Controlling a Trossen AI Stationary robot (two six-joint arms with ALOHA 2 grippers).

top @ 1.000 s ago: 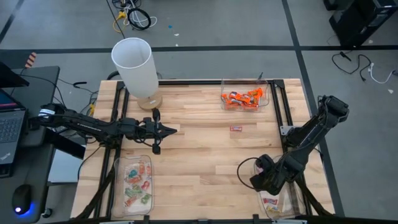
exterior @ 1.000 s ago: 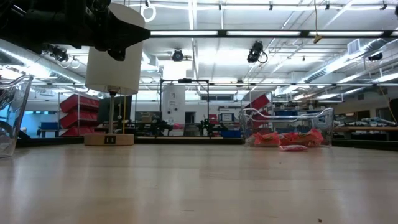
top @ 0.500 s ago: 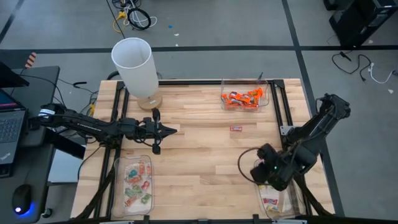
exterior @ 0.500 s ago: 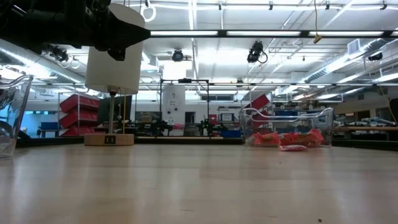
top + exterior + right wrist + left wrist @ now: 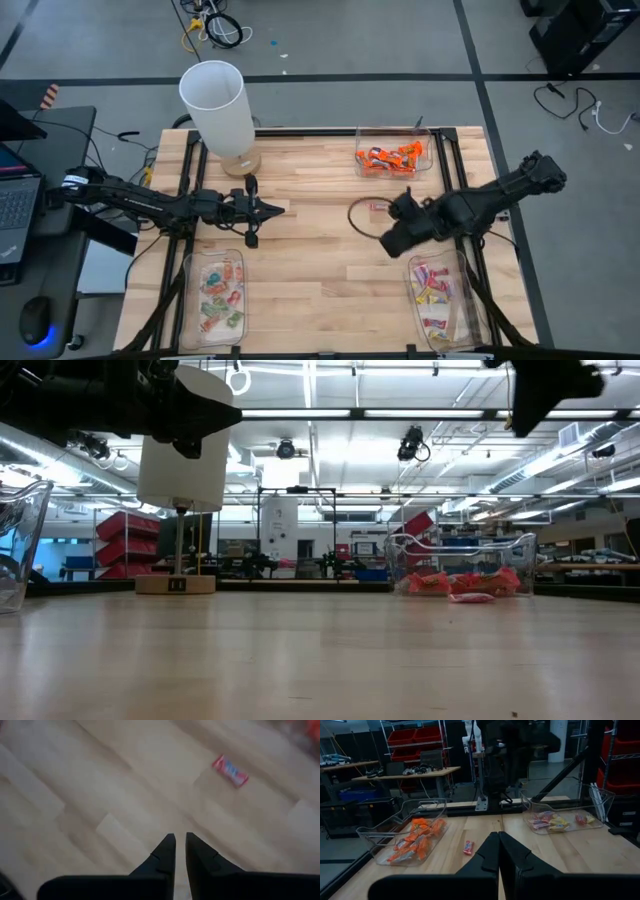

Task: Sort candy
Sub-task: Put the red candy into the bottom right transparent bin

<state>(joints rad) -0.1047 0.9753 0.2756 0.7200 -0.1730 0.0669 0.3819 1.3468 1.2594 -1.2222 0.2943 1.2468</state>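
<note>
Lone red-wrapped candy (image 5: 380,207) flat on bench, right of centre, near far-edge tray of orange candies (image 5: 391,158); long axis parallel to far edge. Right gripper (image 5: 392,232) above bench just beside candy, fingers narrowly apart, empty. Left gripper (image 5: 278,209) left of centre, closed, empty.

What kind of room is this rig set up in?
Most likely a robotics lab or workshop: red storage bins on shelving, a workbench cluttered with gear, and strip lights over an open floor behind the wooden table.
</note>
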